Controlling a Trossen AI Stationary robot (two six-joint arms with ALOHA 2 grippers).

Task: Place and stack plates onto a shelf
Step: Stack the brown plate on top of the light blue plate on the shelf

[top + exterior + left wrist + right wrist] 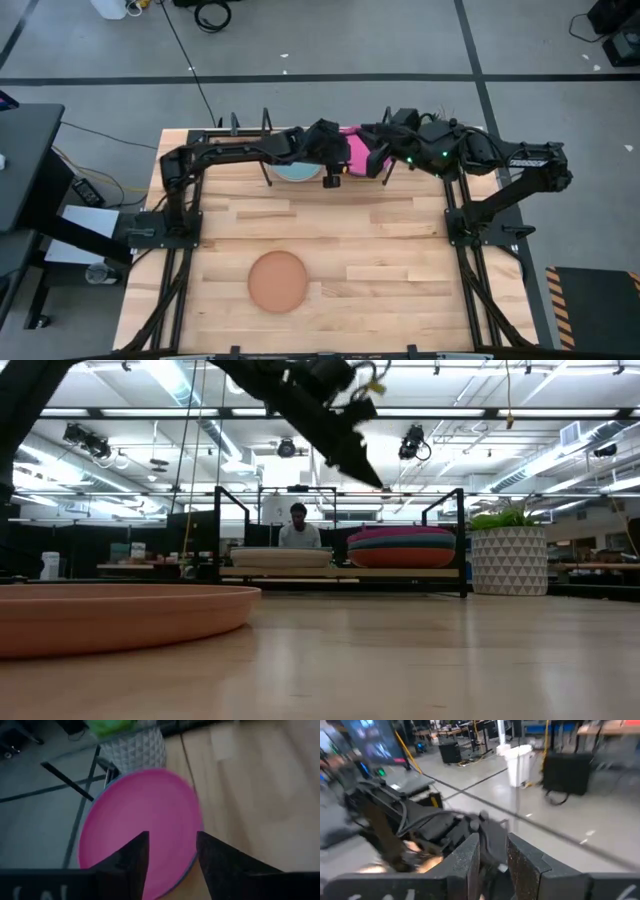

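Observation:
The black shelf [340, 572] stands at the table's far edge. On its right half rests a stack of several plates topped by the magenta plate [402, 535] [356, 150] [140, 820]. A pale plate [280, 557] [293, 172] sits on its left half. A peach-tan plate [277, 281] [120, 615] lies flat on the near part of the table. My left gripper [172, 840] [362, 472] hangs open above the magenta plate's near edge and holds nothing. My right gripper [493, 847] [380, 152] hovers by the stack, level, with its fingers a narrow gap apart.
A white patterned pot with a green plant [508, 558] [135, 747] stands just right of the shelf. Both arms crowd together over the shelf's right half. Bare wood [400, 250] lies between shelf and near edge. A person [298, 528] sits in the room beyond.

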